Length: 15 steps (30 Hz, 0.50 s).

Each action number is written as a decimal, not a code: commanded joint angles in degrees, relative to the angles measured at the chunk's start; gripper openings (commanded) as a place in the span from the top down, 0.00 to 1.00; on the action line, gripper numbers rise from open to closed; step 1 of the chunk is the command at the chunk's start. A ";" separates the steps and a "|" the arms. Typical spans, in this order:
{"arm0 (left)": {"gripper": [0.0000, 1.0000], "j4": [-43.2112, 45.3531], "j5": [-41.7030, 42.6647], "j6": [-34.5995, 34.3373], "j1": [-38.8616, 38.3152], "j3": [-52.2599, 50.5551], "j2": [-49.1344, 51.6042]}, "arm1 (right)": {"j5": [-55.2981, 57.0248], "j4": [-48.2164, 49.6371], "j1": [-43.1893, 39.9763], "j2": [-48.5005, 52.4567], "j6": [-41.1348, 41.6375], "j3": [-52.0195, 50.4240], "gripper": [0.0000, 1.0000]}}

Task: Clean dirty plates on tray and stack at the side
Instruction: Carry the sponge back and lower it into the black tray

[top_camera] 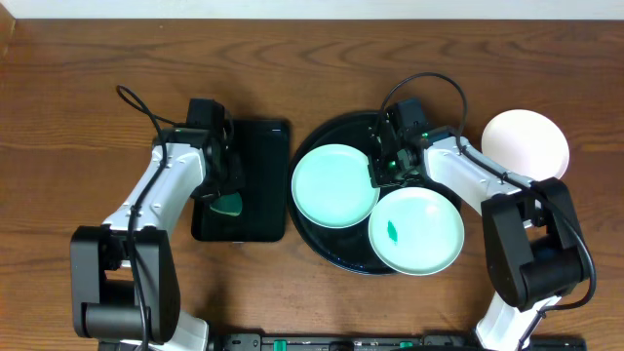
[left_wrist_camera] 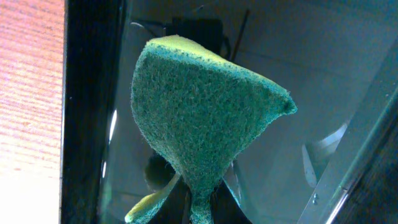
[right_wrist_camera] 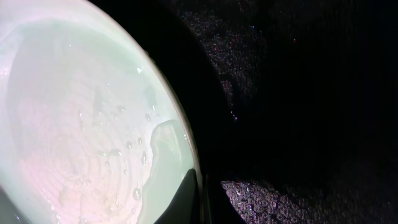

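The round black tray (top_camera: 331, 252) holds two mint green plates. My right gripper (top_camera: 376, 168) is shut on the right rim of the left plate (top_camera: 331, 185). In the right wrist view that plate (right_wrist_camera: 81, 124) is wet with droplets, its edge pinched between my fingers (right_wrist_camera: 186, 202) over the tray (right_wrist_camera: 311, 93). The other mint plate (top_camera: 419, 234) lies at the tray's front right with a small green smear (top_camera: 392, 231). A white plate (top_camera: 526, 144) rests on the table to the right of the tray. My left gripper (top_camera: 227, 192) is shut on a green sponge (left_wrist_camera: 205, 124).
A rectangular black tray (top_camera: 258, 146) lies left of the round tray, and the sponge (top_camera: 229, 205) hangs over its glossy floor (left_wrist_camera: 348, 74). Bare wooden table (top_camera: 58, 117) surrounds both trays. Both arm bases stand at the front edge.
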 commanded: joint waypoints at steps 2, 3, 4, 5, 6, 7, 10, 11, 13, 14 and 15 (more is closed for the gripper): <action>0.93 1.22 0.33 0.94 -0.02 -2.27 0.02 | -1.44 0.17 0.46 0.37 0.00 0.55 0.99; 0.92 1.62 0.31 0.92 -0.02 -2.64 0.02 | -1.44 0.17 0.46 0.37 0.00 0.55 0.99; 0.92 1.95 0.31 0.92 -0.02 -2.89 0.02 | -1.44 0.17 0.46 0.37 0.00 0.55 0.99; 0.92 2.05 0.31 0.92 -0.02 -2.89 0.02 | -1.44 0.17 0.46 0.37 0.00 0.55 0.99; 0.92 2.25 0.33 0.92 -0.02 -2.89 0.02 | -1.44 0.17 0.46 0.37 0.00 0.55 0.99; 0.92 2.36 0.33 0.92 -0.02 -2.89 0.02 | -1.44 0.20 0.46 0.37 0.00 0.55 0.99; 0.92 2.49 0.31 0.92 -0.02 -2.89 0.02 | -1.44 0.20 0.46 0.37 0.00 0.55 0.99; 0.88 2.47 0.33 0.92 -0.02 -2.89 0.00 | -1.44 0.20 0.46 0.37 0.00 0.55 0.99; 0.83 2.49 0.33 0.90 -0.02 -2.89 0.00 | -1.44 0.20 0.46 0.37 0.00 0.55 0.99; 0.79 2.47 0.33 0.87 -0.02 -2.86 -0.02 | -1.44 0.20 0.46 0.37 0.00 0.55 0.99; 0.79 2.47 0.33 0.79 -0.02 -2.86 -0.09 | -1.44 0.20 0.46 0.37 0.00 0.55 0.99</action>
